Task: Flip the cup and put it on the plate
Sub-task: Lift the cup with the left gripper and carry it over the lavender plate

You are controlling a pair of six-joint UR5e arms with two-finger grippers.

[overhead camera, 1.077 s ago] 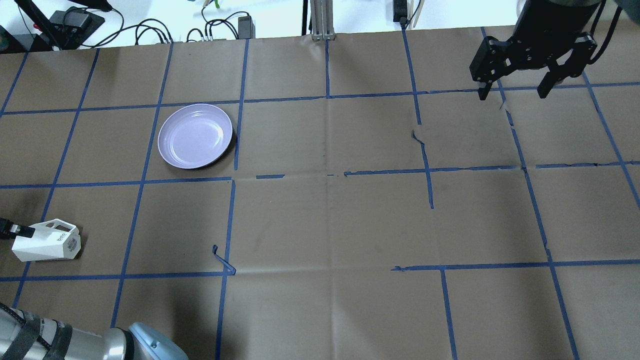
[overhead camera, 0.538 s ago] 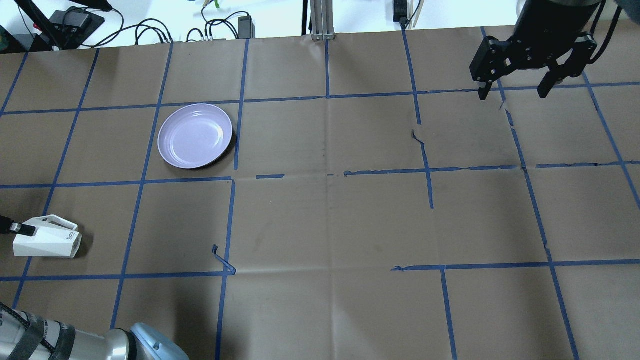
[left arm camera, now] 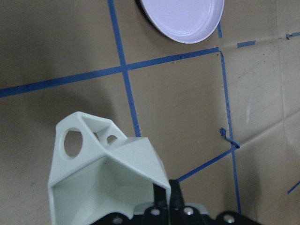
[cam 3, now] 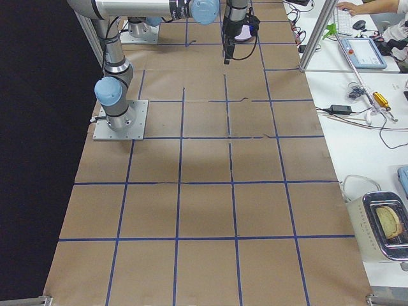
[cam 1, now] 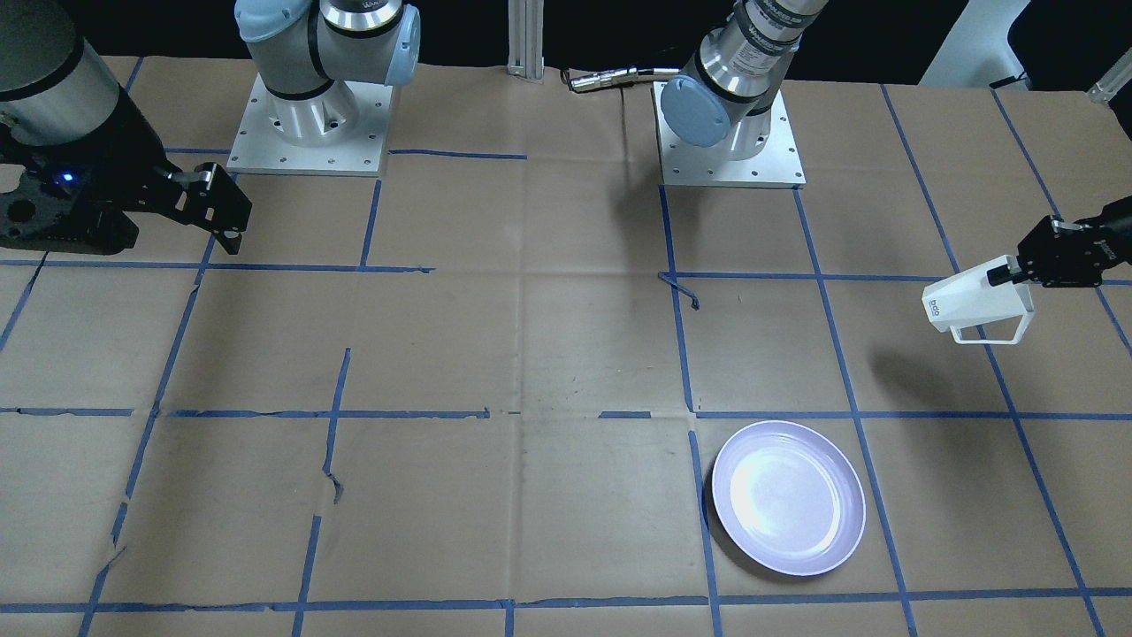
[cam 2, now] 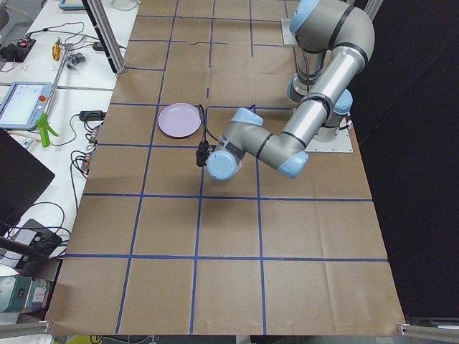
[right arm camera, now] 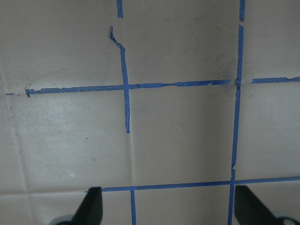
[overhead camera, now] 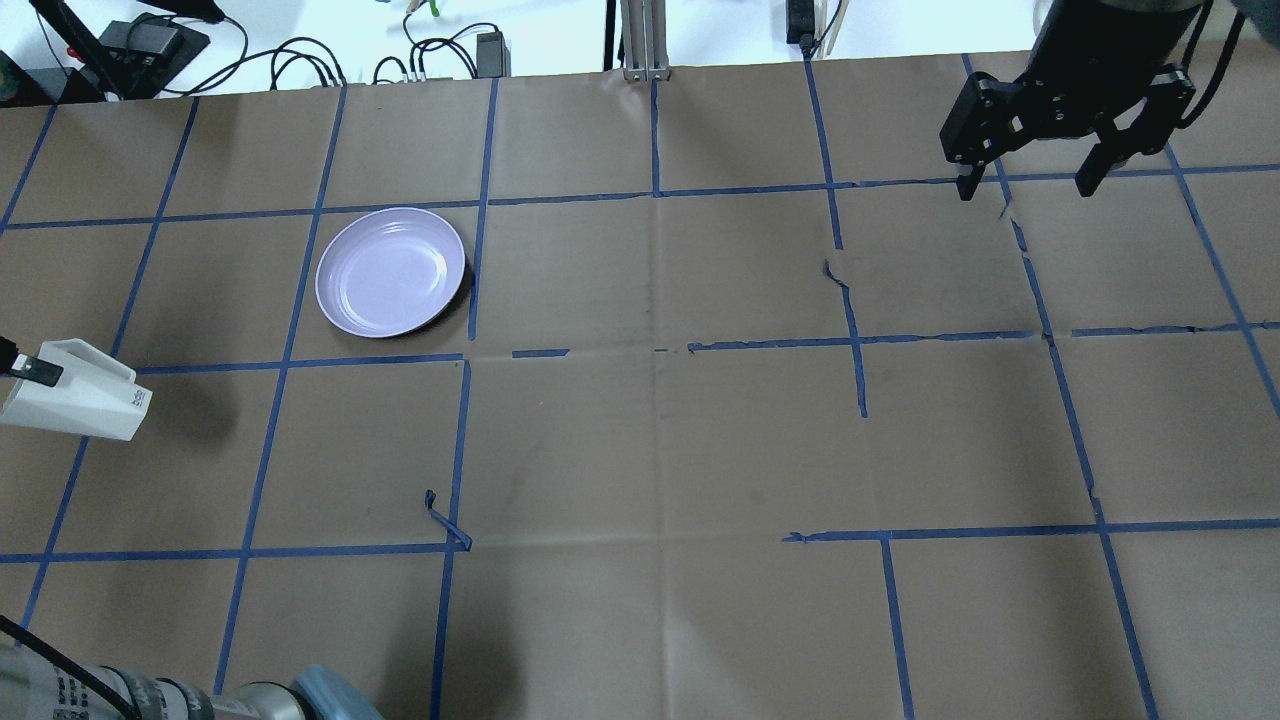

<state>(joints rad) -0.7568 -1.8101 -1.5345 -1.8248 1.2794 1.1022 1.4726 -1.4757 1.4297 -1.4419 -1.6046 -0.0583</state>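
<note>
The white faceted cup [overhead camera: 78,398] hangs on its side above the table at the far left, its shadow on the paper beside it. My left gripper [overhead camera: 22,366] is shut on the cup's rim wall. The front view shows the cup [cam 1: 975,301] in the left gripper [cam 1: 1010,272], with the handle toward the plate's side. In the left wrist view the cup [left arm camera: 108,178] fills the lower frame. The lavender plate [overhead camera: 390,271] lies empty, beyond and right of the cup; it also shows in the front view [cam 1: 788,497]. My right gripper [overhead camera: 1028,186] is open and empty, far right.
Brown paper with a blue tape grid covers the table [overhead camera: 660,440]. A loose curl of tape [overhead camera: 445,520] sticks up near the left middle. Cables and power bricks [overhead camera: 300,60] lie past the far edge. The right wrist view shows only paper between the open fingers [right arm camera: 91,206].
The left gripper has lifted the cup off the table and carried it toward the far side, nearer the plate's row. The right arm has not moved.
</note>
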